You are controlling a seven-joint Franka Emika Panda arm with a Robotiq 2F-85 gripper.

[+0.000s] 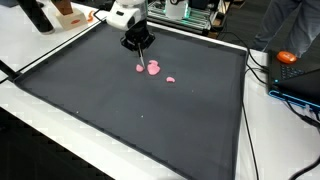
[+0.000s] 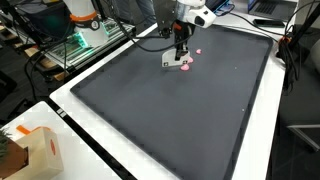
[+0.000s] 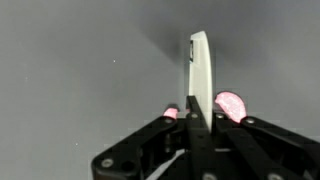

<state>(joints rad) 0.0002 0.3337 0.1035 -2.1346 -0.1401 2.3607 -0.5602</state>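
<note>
I have the pincer (image 3: 200,120) closed narrow on a white blade-shaped piece (image 3: 200,70), held on edge over the tabletop's dark mat (image 1: 150,125) near its far edge in both exterior views, with small pink pieces (image 1: 154,68) just beside it.

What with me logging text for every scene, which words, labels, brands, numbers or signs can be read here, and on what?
None: no text can be read in any view.
Cardboard box: a reddish mark, too blurred to read.
White flat tool: a small dark mark, no readable text.
Pink pieces: too small to tell.
Dark mat: no print shows.
</note>
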